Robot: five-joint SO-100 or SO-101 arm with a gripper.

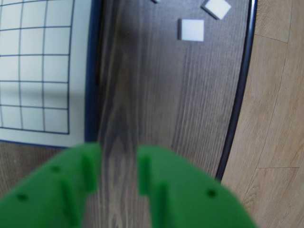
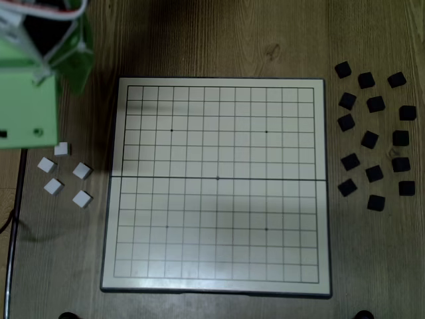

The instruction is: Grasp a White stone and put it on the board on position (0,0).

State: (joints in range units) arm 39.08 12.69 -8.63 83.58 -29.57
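Note:
My green gripper (image 1: 118, 166) is open and empty, with bare dark wood table between its fingers. In the wrist view, a white stone (image 1: 191, 29) lies ahead of it at the top, with another (image 1: 216, 7) beyond and a third cut off by the top edge. The board (image 1: 38, 66) lies to the left. In the fixed view, several white stones (image 2: 81, 171) lie left of the board (image 2: 218, 266), just below my arm (image 2: 30, 100), which partly covers one of them (image 2: 62, 149). The centre dot, position (0,0) (image 2: 218, 178), has nothing on it.
Several black square tiles (image 2: 375, 104) lie scattered right of the board in the fixed view. The table's dark curved edge (image 1: 240, 90) runs down the right of the wrist view, with light wood floor (image 1: 280, 95) beyond. A cable (image 2: 13, 232) runs along the table's left edge.

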